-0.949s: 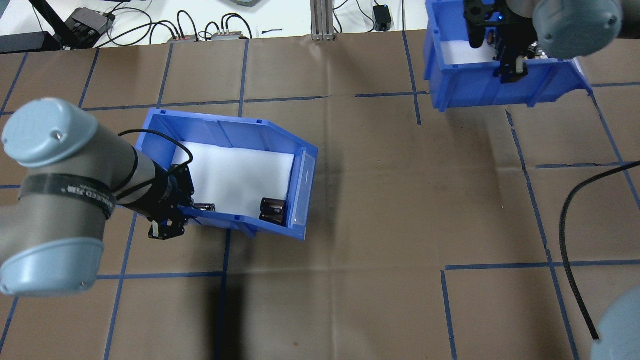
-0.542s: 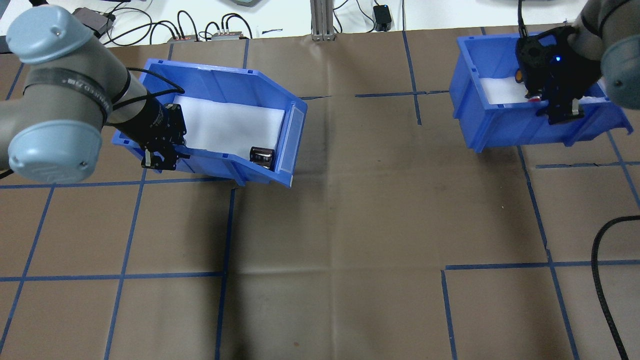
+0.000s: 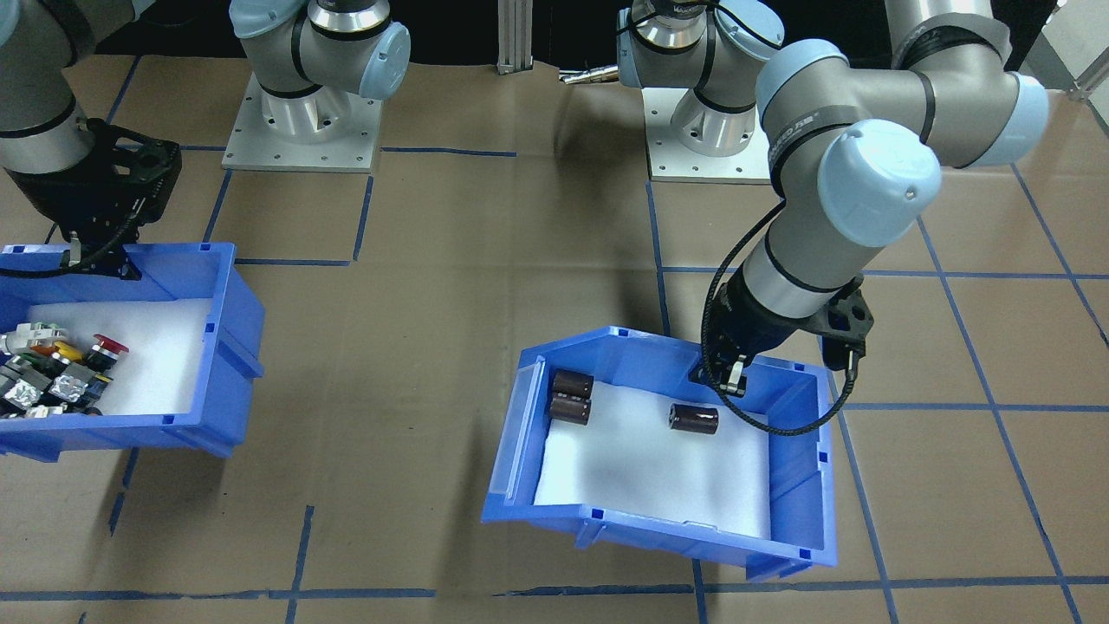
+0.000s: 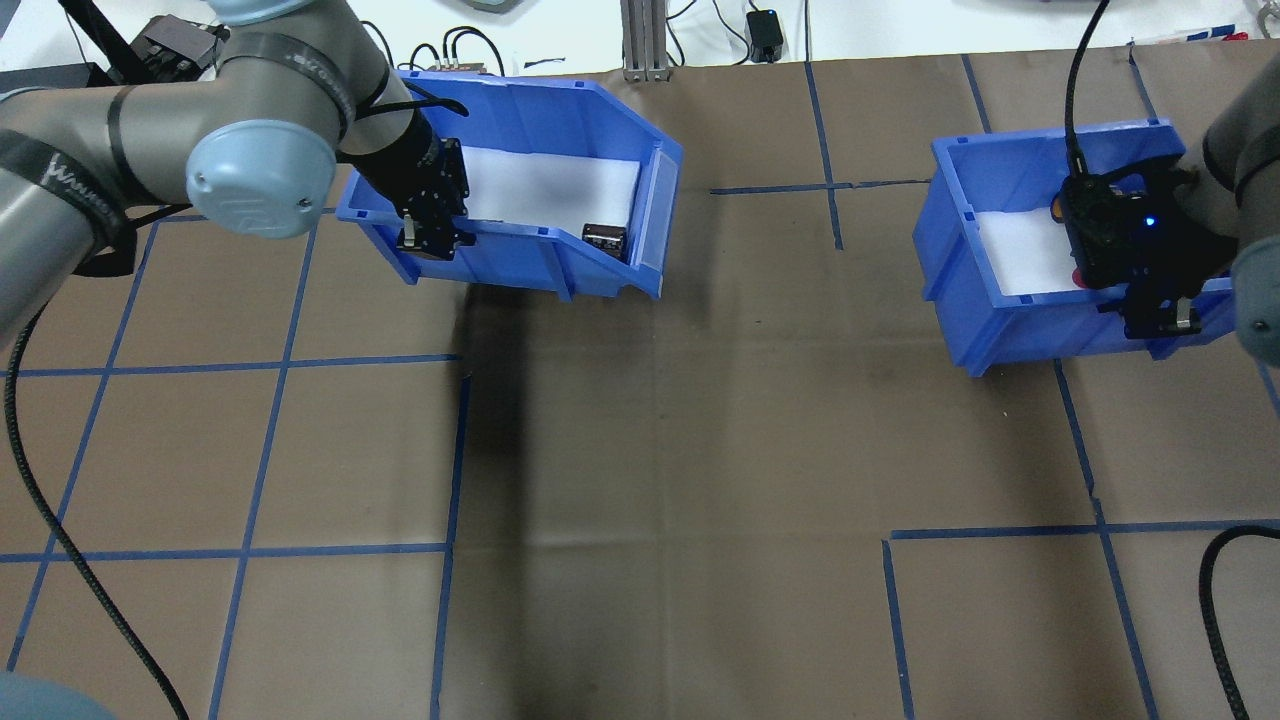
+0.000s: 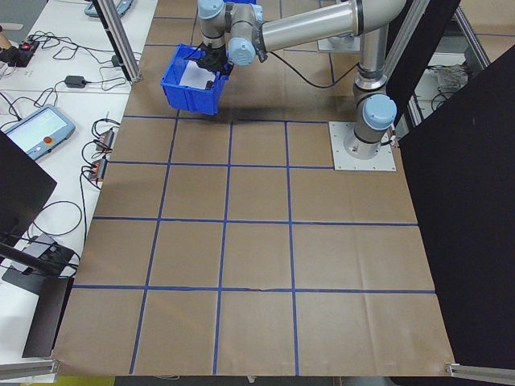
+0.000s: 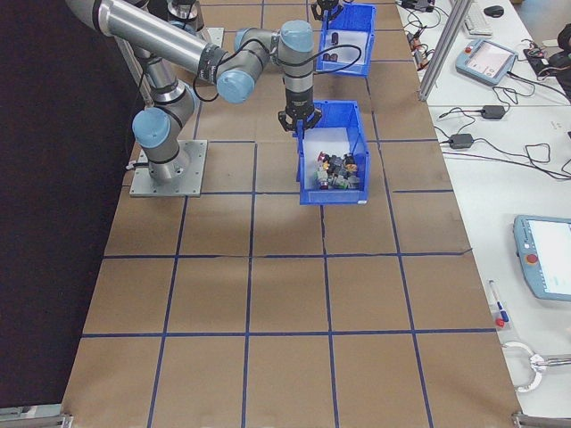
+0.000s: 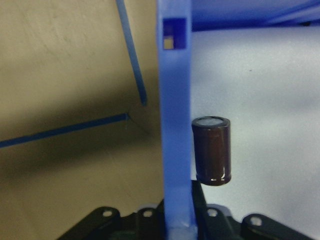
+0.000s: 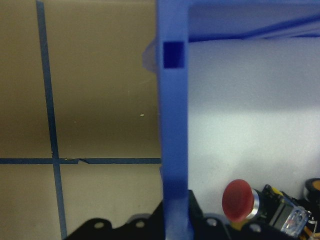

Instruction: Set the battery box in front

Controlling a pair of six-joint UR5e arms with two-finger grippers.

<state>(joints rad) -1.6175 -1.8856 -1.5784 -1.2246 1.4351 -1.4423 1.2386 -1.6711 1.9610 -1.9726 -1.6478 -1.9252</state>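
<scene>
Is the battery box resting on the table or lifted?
Lifted: the left gripper clamps the battery box wall, and its shadow falls offset on the paper.

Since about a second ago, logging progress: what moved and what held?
The left gripper carried the blue plastic battery box with white foam liner away from the robot, toward the table's far edge. The right gripper brought the blue switch bin nearer the robot. Both grippers remain clamped on their bin walls.

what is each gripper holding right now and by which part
The left gripper clamps the side wall of the blue plastic battery box; the right gripper clamps the side wall of the blue switch bin.
</scene>
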